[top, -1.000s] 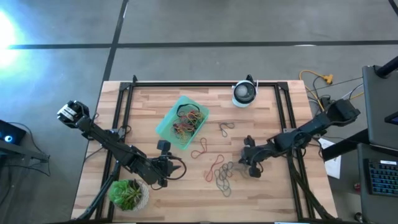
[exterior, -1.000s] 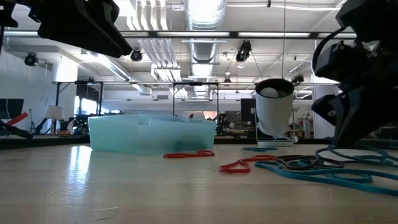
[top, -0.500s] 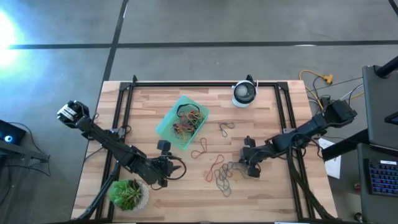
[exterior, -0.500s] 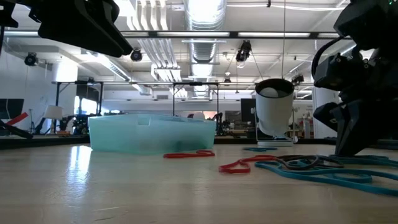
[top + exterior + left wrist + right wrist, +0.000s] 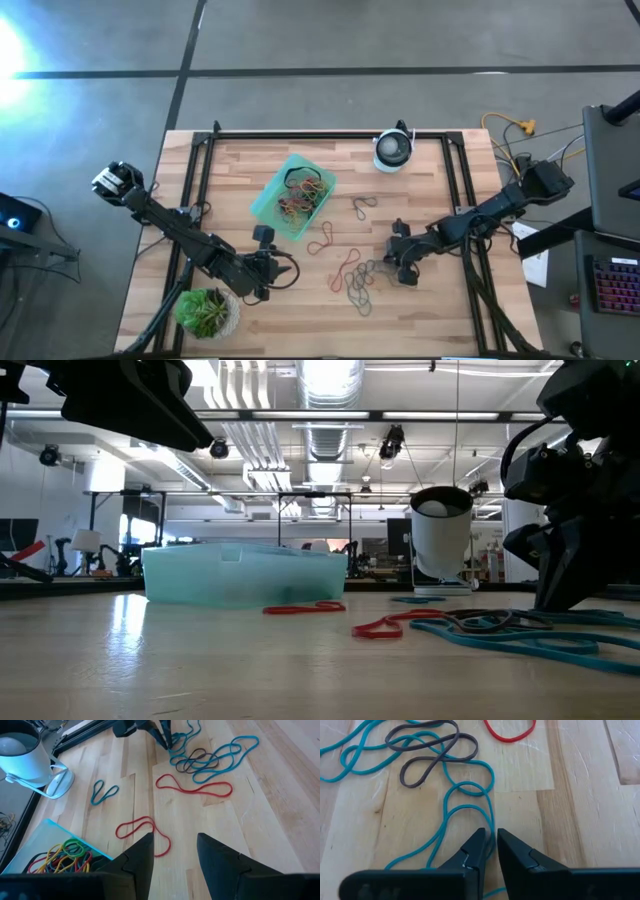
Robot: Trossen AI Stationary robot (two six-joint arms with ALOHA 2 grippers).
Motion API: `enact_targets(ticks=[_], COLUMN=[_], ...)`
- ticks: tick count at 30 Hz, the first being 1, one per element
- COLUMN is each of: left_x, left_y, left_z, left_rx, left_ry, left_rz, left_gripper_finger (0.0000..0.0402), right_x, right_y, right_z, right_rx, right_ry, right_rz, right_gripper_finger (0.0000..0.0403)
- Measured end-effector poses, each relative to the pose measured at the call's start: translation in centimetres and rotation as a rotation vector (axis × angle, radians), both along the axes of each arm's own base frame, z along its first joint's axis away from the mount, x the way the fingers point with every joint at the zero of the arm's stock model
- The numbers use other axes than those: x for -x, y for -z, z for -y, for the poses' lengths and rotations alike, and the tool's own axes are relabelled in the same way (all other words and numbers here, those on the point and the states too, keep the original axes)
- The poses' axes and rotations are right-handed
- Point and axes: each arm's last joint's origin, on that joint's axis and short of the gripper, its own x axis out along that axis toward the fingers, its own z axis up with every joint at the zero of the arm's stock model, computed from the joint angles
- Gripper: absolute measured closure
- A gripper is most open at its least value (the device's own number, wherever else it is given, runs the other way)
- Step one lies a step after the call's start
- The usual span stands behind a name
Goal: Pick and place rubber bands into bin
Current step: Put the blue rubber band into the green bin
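Observation:
The teal bin sits left of the table's centre with several coloured rubber bands inside. Loose bands lie on the wood: two red loops and a small teal one. A tangle of teal and grey bands also shows in the right wrist view. My right gripper stands fingertips-down at the tangle's right edge, slightly open at a teal strand. My left gripper hovers open near the bin's near corner, touching nothing. My right gripper has one strand of a long teal rubber band at its two slightly open fingertips, with only a narrow slit left between them. The fingers slant down from the table's right side, tips at the wood. The band lies slack and flat on the table.
A white-and-black round device stands at the far edge, and a potted green plant at the near-left corner. A black frame rail borders the table. Red loops lie on the wood between the bin and the band tangle.
My right gripper has come down from just above the table until its fingertips rest at the right edge of the band tangle, then held still. The teal band by my right gripper has shifted; the other bands have not moved.

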Motion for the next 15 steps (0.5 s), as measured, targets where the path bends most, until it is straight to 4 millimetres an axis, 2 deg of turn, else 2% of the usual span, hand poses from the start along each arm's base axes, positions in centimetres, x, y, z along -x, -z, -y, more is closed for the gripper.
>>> enact_targets(ticks=[6,15], left_x=[0.00,0.01], left_y=[0.01,0.03], left_z=[-0.01,-0.01], left_rx=[0.000,0.000], left_ry=[0.000,0.000], left_rz=[0.000,-0.001], left_gripper_finger=[0.0267,0.0267], right_x=[0.01,0.24], right_y=[0.01,0.24], right_z=[0.00,0.15], right_rx=[0.000,0.031], right_ry=[0.000,-0.009], right_rz=[0.000,0.003], right_gripper_finger=[0.0350,0.0393])
